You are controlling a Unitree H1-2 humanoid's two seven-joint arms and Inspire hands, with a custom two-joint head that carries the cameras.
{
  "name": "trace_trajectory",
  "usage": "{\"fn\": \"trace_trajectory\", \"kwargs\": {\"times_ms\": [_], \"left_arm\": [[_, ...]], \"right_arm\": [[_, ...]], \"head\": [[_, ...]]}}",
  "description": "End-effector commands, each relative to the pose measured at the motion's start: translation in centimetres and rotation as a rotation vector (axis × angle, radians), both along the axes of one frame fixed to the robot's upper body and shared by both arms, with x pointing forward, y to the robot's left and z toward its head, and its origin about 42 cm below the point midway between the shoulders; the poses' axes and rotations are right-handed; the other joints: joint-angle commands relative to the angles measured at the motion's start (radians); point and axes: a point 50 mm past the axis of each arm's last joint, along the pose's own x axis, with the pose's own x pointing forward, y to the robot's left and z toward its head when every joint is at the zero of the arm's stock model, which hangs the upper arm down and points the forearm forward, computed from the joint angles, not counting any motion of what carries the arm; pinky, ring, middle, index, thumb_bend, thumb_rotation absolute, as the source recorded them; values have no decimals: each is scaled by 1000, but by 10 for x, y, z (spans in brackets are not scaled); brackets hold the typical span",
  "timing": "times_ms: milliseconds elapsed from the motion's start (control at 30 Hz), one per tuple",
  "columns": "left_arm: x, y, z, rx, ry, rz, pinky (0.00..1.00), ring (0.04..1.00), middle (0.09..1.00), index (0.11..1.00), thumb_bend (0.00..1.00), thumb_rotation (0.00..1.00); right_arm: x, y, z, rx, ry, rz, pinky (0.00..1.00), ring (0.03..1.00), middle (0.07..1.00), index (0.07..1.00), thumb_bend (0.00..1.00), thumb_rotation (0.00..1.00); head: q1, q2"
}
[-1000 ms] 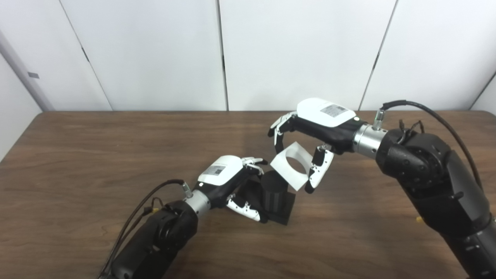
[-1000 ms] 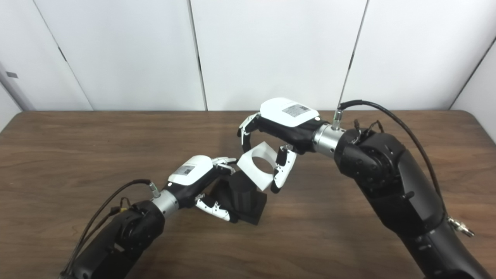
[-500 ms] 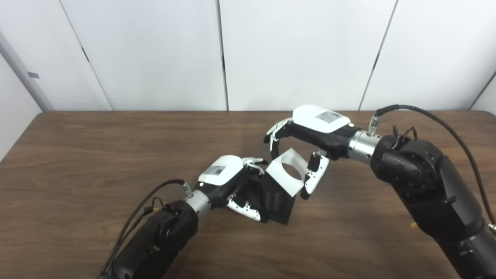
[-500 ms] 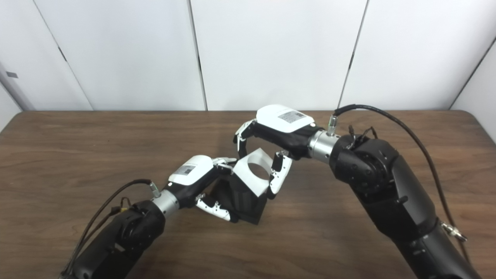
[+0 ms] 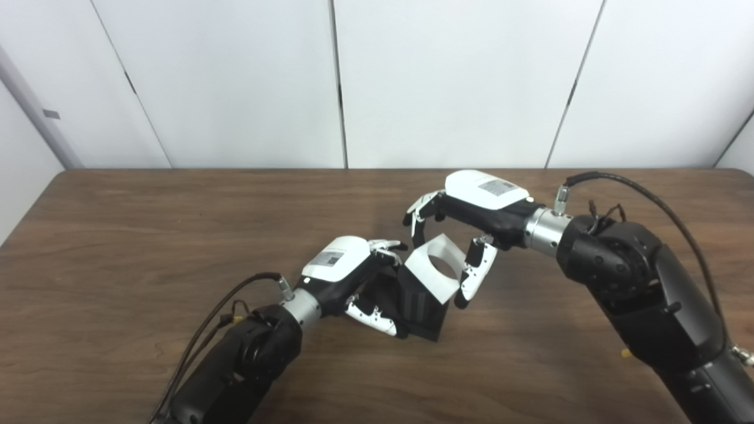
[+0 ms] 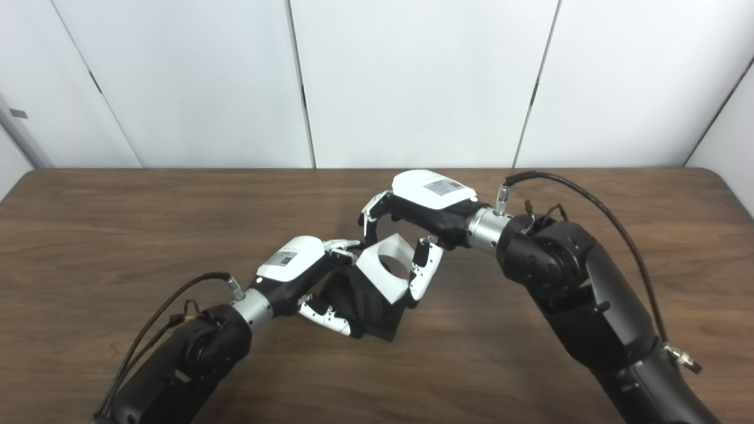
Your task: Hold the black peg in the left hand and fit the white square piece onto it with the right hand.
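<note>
Over on the left, the left arm comes in from the near edge of the brown wooden table [image 5: 147, 235], a black cable looping off its wrist. The left hand [image 5: 347, 274] lies low near the middle of the table, its fingers [image 5: 386, 244] curled over the far side of the black peg [image 5: 421, 306] and its thumb wrapped round the near side, so that hand is clamped on the peg. The peg's square base rests on the table, tipped a little, with the ribbed black post rising toward the right and far side.

Right on top of that post sits the white square piece [image 5: 433, 274], tilted, its round hole facing up and toward the right. Its lower edge overlaps the top of the post; whether the post has entered the hole cannot be told from here.

Moving right, the right hand [image 6: 421, 206] reaches in from the right arm, palm down, above the piece. Its fingers hook down at the far left corner of the piece and its thumb [image 5: 474, 277] presses the right edge, so it grips the white square piece between them. Behind it all stand plain white wall panels [image 5: 447, 76].
</note>
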Motion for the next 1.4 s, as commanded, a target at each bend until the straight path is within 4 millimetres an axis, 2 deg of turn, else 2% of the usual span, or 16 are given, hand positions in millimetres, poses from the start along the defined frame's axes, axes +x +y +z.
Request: {"fn": "trace_trajectory", "kwargs": {"times_ms": [0, 900, 1167, 1367], "left_arm": [[-5, 1, -14, 73, 61, -1, 852, 901, 897, 489, 523, 66], [-6, -2, -16, 84, 58, -5, 847, 899, 896, 489, 523, 68], [-6, -3, -16, 85, 57, -3, 850, 899, 898, 489, 523, 69], [-5, -4, -15, 83, 58, -3, 849, 901, 898, 489, 523, 68]], "right_arm": [[3, 5, 19, 27, -84, 26, 676, 784, 770, 480, 520, 133], [-2, 31, 23, 33, -75, 64, 711, 790, 775, 480, 521, 135], [-2, 35, 17, 14, -64, 75, 700, 788, 773, 480, 521, 133], [1, 32, 6, -15, -29, 72, 697, 790, 765, 481, 522, 132]], "head": [[0, 0], [5, 10], [4, 10], [7, 10]]}}
